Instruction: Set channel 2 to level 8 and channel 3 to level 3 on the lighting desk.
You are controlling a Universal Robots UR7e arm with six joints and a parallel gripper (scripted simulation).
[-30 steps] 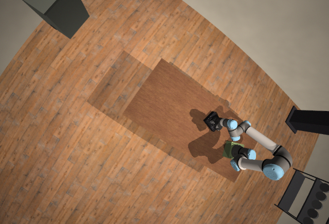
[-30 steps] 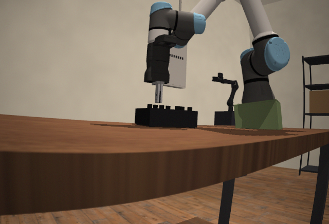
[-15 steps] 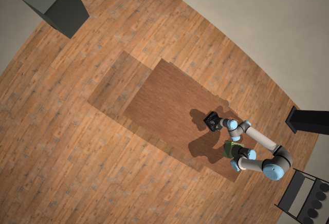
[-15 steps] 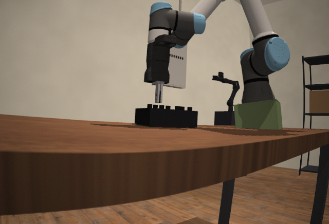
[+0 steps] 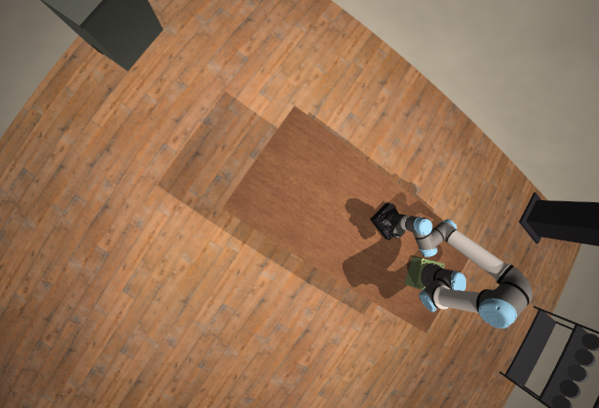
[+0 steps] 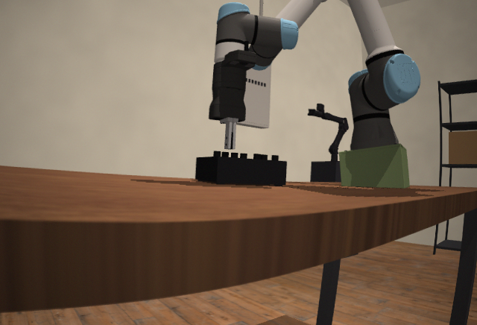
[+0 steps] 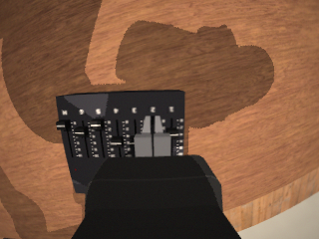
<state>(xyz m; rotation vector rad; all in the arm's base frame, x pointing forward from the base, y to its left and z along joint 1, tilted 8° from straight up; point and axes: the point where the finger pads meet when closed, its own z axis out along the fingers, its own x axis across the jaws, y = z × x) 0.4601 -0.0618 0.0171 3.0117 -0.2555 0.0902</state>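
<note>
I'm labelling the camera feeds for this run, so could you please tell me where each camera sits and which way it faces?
Top: high overhead, looking down on the table, the whole arm and the lighting desk.
Exterior: low at the table's edge, looking level across it at the desk, the shut gripper above it and the green base.
Wrist: on the arm, looking down past the gripper body at the fingers over the faders.
All three share the desk.
</note>
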